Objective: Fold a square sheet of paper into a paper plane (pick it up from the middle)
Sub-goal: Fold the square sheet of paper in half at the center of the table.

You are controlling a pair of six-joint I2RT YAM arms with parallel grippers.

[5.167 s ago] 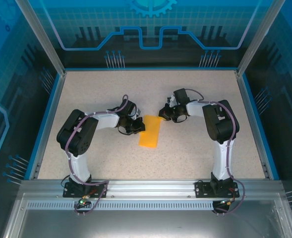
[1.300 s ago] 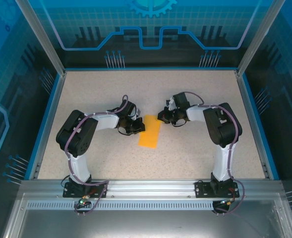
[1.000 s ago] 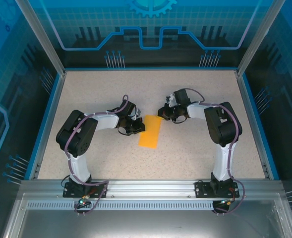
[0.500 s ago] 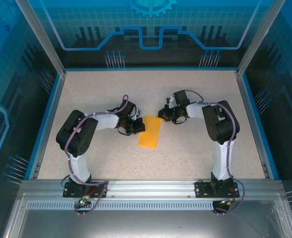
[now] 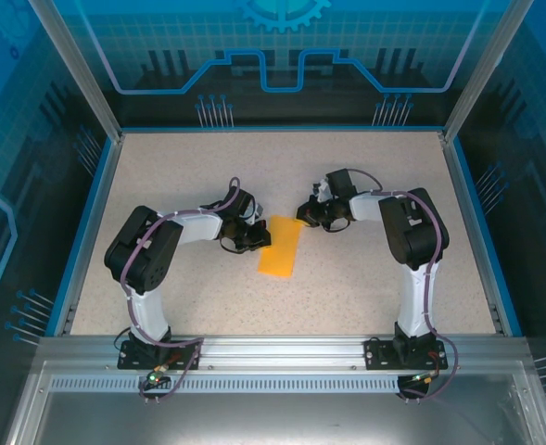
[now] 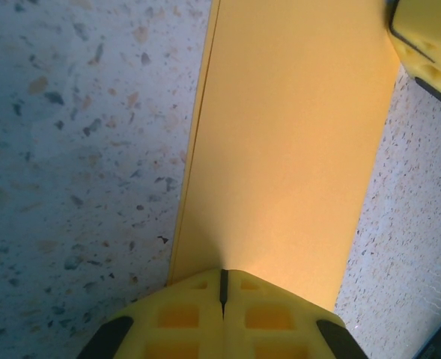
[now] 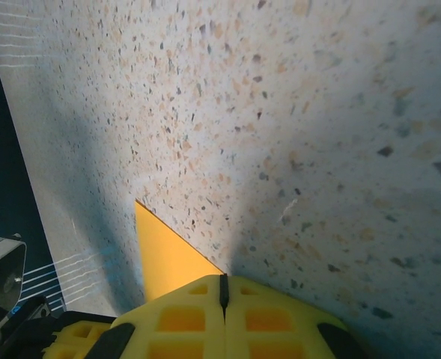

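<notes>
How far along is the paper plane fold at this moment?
Done: the sheet of paper lies as a narrow rectangle with layered edges along one side, so a first half fold looks made. In hand: the left gripper is shut at its edge and the right gripper is shut at a corner. Left: nose folds and wings.

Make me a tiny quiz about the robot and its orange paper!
1. True or false: the paper lies on the table.
2. Which shape does the paper show? A square, B long rectangle, C pointed dart.
3. Fill in: the fingers of the left tool are ____ (open or shut).
Key: 1 true; 2 B; 3 shut.
</notes>
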